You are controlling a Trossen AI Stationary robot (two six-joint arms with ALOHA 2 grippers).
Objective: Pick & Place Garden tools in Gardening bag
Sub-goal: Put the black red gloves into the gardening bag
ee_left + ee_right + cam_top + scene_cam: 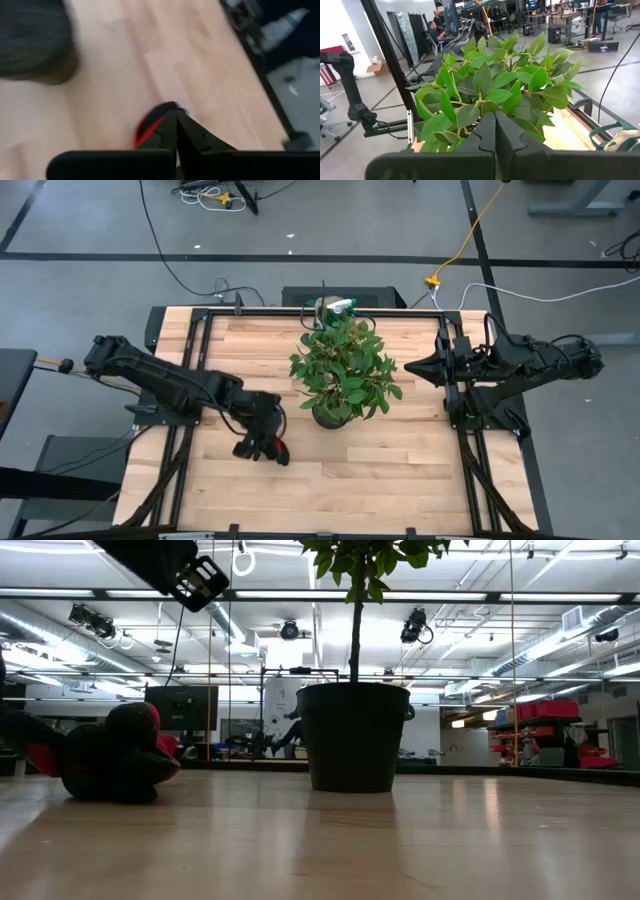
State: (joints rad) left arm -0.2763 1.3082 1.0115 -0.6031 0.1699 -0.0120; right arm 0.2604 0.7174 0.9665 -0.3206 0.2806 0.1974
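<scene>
Here, the left gripper (262, 442) is seen with its 2 fingers pressed together, right over the red-and-black gloves (277, 448) on the table (400, 480). Farther off stands the potted plant (343, 370). The right gripper (412, 367) is closed too, held beside the leaves, holding nothing.

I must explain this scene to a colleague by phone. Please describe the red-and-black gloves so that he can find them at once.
Start at the leafy potted plant in the middle of the wooden table. Toward the left arm's side, the left gripper hangs over a dark bundle on the wood: the gloves. They are the only soft, black thing with red patches there.
</scene>
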